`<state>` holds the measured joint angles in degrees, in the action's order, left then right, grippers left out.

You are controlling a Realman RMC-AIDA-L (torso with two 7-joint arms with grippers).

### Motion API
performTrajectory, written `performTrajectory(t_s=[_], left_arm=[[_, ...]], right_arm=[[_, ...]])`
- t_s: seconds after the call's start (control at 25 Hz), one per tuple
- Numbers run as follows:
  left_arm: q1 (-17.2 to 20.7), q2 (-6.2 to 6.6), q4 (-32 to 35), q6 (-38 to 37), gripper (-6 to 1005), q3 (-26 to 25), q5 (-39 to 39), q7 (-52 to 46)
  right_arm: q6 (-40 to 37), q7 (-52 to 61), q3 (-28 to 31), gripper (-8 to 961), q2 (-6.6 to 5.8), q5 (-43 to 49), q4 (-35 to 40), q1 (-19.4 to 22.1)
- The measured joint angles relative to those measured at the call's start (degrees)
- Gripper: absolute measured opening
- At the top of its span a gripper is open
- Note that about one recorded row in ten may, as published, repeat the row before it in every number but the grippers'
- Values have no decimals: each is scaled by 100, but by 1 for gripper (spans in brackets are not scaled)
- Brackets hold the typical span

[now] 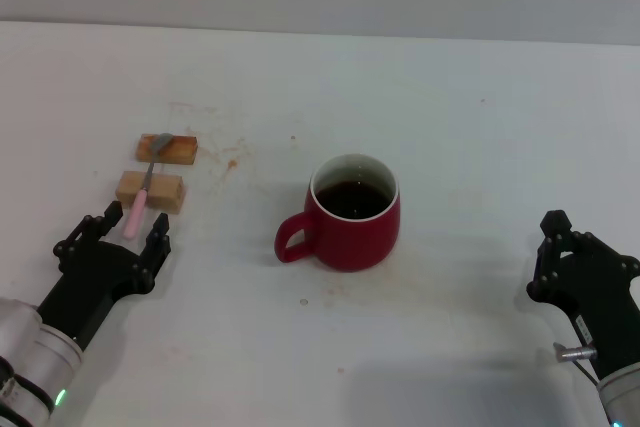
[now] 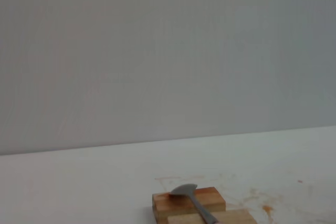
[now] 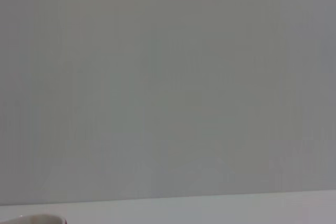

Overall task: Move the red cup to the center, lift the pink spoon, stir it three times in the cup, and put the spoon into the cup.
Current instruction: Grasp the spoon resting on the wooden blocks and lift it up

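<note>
Two blocks (image 1: 160, 169) prop the pink spoon (image 1: 146, 186), light and slippery; left gripper (image 1: 113, 238), open at its six o'clock, should pinch the handle; right gripper (image 1: 572, 247) unclear.

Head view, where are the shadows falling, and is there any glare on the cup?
In the head view, the red cup casts only a faint, soft shadow toward the near side of the table, and no strong glare shows; a darker shadow band lies along the near edge by the right pincer.
</note>
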<state>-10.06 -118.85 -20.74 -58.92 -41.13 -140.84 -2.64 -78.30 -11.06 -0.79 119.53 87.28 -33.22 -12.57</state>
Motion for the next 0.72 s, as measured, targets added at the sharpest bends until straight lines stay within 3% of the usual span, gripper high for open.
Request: performTrajectory(t_s=[0.48,0.72], left_arm=[[0,-6,0,-22,464,11,4,0],[-4,-6,0,-31,454,2,4,6]], right_arm=[[2,22,-61,0,0,0,9,-18],[8,25,-62,0,0,0,8,-17]])
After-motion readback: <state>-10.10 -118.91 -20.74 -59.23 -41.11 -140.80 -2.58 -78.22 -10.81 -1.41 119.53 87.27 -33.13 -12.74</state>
